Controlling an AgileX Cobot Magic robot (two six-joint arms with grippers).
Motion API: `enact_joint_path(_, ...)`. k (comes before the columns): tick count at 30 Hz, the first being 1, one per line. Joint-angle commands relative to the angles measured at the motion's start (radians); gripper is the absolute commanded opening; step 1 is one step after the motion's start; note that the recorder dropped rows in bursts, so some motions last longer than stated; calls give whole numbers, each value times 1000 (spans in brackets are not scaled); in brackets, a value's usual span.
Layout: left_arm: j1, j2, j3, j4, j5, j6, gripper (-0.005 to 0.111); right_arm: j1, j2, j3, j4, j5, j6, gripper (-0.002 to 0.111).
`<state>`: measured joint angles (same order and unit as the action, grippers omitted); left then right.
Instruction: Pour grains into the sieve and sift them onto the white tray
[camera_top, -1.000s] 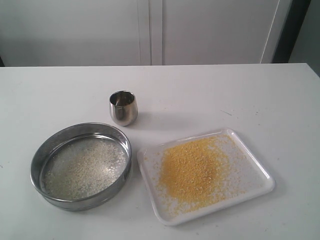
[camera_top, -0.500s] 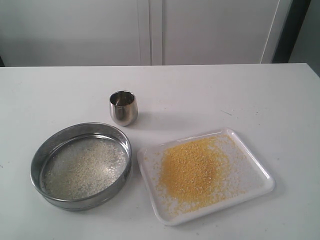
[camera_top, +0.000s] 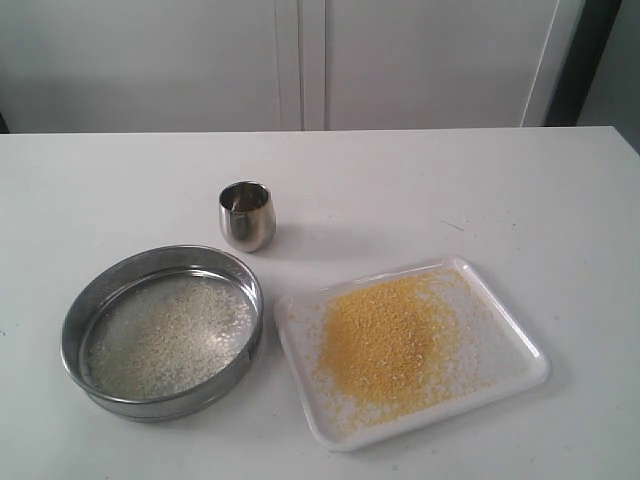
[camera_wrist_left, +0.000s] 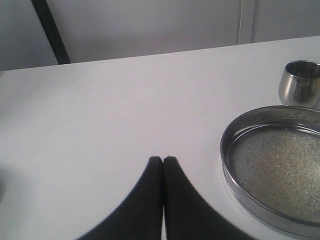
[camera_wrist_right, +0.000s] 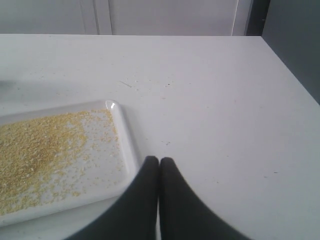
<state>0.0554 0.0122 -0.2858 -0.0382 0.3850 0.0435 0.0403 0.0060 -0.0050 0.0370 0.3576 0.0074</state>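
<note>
Though rim just beside white tray (camera_top: 510, 345), sieve (camera_top: 72, 340) w/ open table (camera_top: 450, 190) elsewhere.

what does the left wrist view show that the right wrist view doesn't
Only the left wrist view: the sieve with pale grains on its mesh, the steel cup near it, and the left end effector, shut and empty.
Only the right wrist view: part of the white tray with yellow grains scattered on it, and the right end effector, also shut and empty.
Both: the white table and the pale panels behind it.
</note>
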Motion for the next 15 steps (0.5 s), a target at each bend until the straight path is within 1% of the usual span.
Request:
enact_joint_path(1, 1, -7, 7, -9, 3, 2, 0, -6, -6, 5, -11, -15, -7, 0)
enact_joint_path(15, 1, -12, 7, -6, 5, 2, 0, -6, -6, 5, -11, -15, -7, 0)
